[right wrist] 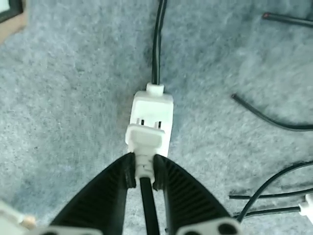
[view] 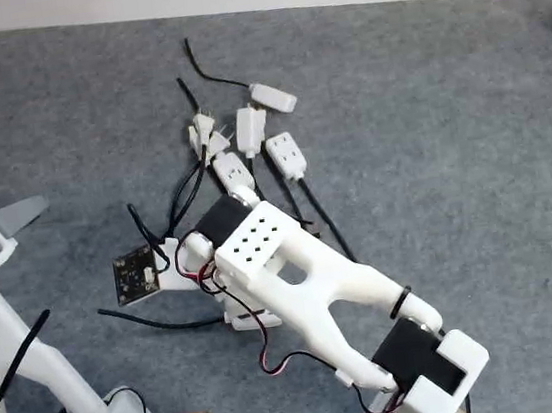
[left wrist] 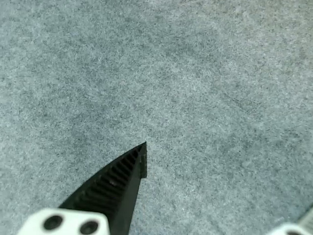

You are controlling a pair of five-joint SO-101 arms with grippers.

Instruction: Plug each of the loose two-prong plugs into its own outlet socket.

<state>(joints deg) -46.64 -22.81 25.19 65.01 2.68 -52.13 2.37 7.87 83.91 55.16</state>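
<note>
overhead, the right arm [view: 314, 272] bends over the cords [view: 324, 223], loose plugs [view: 204, 130] just beyond. left wrist: the left gripper [left wrist: 137, 161] hangs over carpet [left wrist: 195, 73]; it is wide open. right wrist: the right gripper [right wrist: 143, 171] pinches a plug [right wrist: 145, 139], prongs half into its socket [right wrist: 155, 105]; insertion looks underway, wanting a straight push.

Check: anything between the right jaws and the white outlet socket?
Only the white two-prong plug the right gripper holds, prongs at the white outlet socket; right wrist view.
</note>
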